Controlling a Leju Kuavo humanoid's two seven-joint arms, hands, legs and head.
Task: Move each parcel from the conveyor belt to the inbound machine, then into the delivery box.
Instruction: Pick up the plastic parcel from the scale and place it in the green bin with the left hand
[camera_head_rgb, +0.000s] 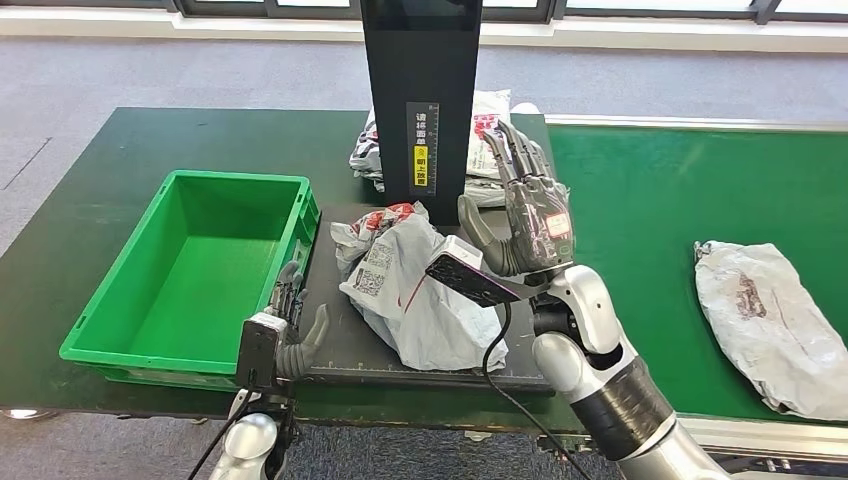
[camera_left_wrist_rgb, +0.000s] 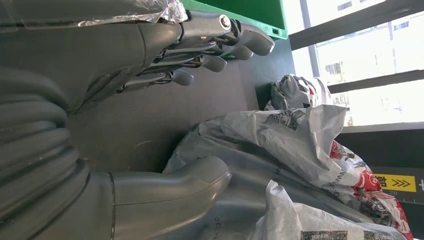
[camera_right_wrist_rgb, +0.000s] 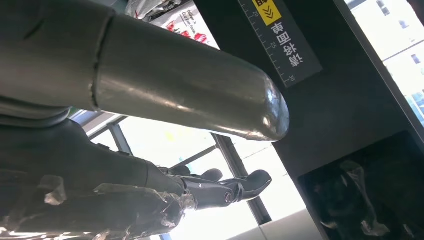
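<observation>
A crumpled grey parcel (camera_head_rgb: 410, 285) with red print lies on the black platform (camera_head_rgb: 340, 345) of the inbound machine, below its black upright column (camera_head_rgb: 420, 95). My right hand (camera_head_rgb: 525, 205) hovers open above the parcel's right side, fingers spread and pointing up. My left hand (camera_head_rgb: 290, 325) is open at the platform's left front corner, between the parcel and the green delivery box (camera_head_rgb: 195, 270); it touches nothing. In the left wrist view the grey parcel (camera_left_wrist_rgb: 280, 145) lies just past my left hand's thumb (camera_left_wrist_rgb: 170, 182). Another grey parcel (camera_head_rgb: 770, 320) lies on the green conveyor belt (camera_head_rgb: 640, 210).
More parcels (camera_head_rgb: 480, 145) are piled behind the machine's column. The green box is empty and stands left of the platform on the dark green table (camera_head_rgb: 90, 200). A black cable (camera_head_rgb: 495, 350) runs from my right wrist down over the platform's front edge.
</observation>
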